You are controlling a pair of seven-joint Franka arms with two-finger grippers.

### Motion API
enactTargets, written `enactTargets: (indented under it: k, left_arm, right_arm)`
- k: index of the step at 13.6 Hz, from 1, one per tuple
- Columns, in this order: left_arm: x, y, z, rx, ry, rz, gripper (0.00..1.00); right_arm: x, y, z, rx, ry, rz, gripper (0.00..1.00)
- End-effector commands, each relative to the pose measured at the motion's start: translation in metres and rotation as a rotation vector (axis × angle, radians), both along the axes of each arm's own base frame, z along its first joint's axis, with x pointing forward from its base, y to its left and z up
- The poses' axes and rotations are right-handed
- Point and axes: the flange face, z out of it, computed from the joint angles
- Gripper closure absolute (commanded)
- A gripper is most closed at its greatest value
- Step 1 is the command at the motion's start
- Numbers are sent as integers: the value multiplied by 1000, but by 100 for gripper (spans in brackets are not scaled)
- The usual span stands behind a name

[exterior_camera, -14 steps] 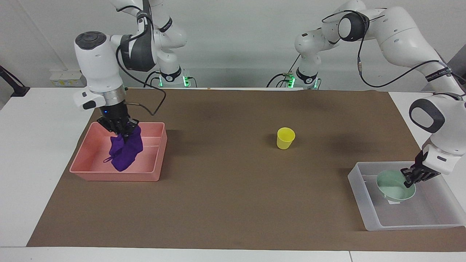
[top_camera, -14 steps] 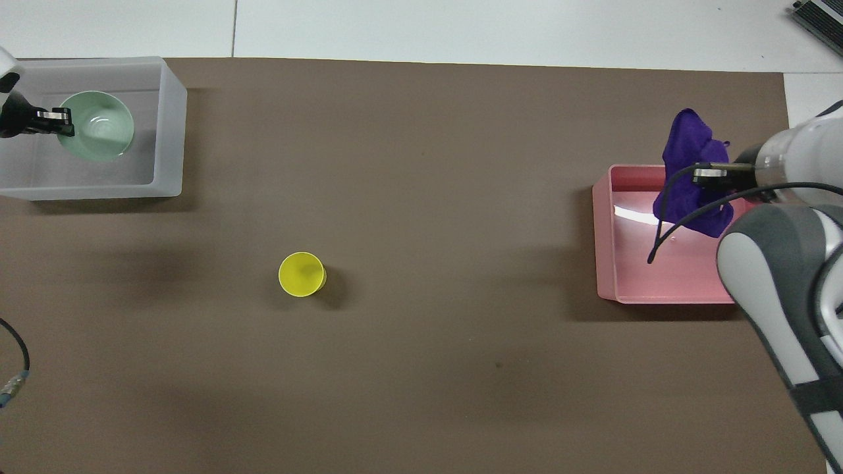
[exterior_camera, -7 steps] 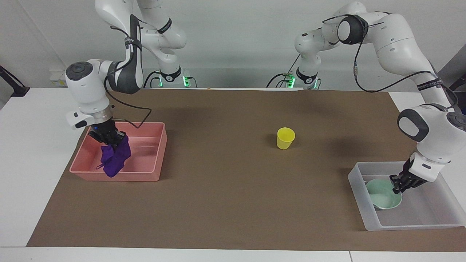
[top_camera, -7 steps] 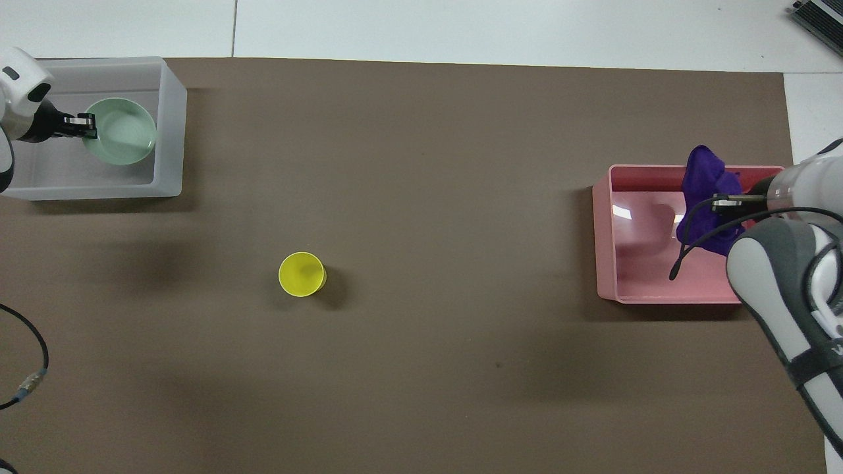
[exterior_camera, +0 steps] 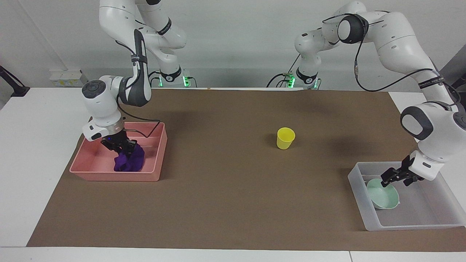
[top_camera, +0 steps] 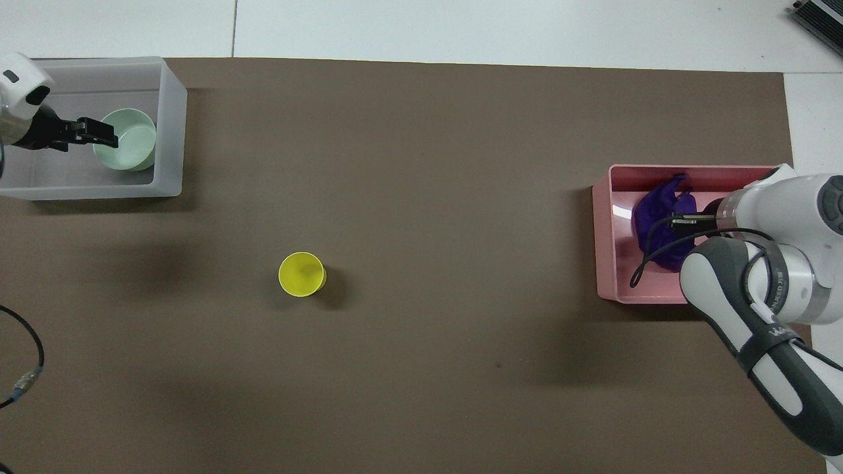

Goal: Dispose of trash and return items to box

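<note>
The purple cloth lies bunched on the floor of the pink bin at the right arm's end of the table. My right gripper is down in the bin, now opening on the cloth's top; the overhead view shows the gripper on the cloth. The mint-green bowl rests in the translucent tray at the left arm's end. My left gripper is open just above the bowl's rim. The yellow cup stands upright mid-table.
A brown mat covers most of the white table. In the overhead view the cup stands alone on the mat between the tray and the bin. A cable on the left arm hangs in a loop above the mat's edge.
My right gripper has lowered the cloth from hanging above the bin onto its floor. My left gripper has set the bowl down in the tray, opened and drawn back slightly.
</note>
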Motion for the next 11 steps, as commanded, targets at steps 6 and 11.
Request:
enactTargets:
  k: [6,11]
  left_arm:
    - [-39,-130,122,-14,100,-49,0]
    - [-116,-251,99,20,259,-128,0]
  right_arm:
    - [19,62,83,27,2,-97,0]
    - [7,69,194,35,19,-98,0]
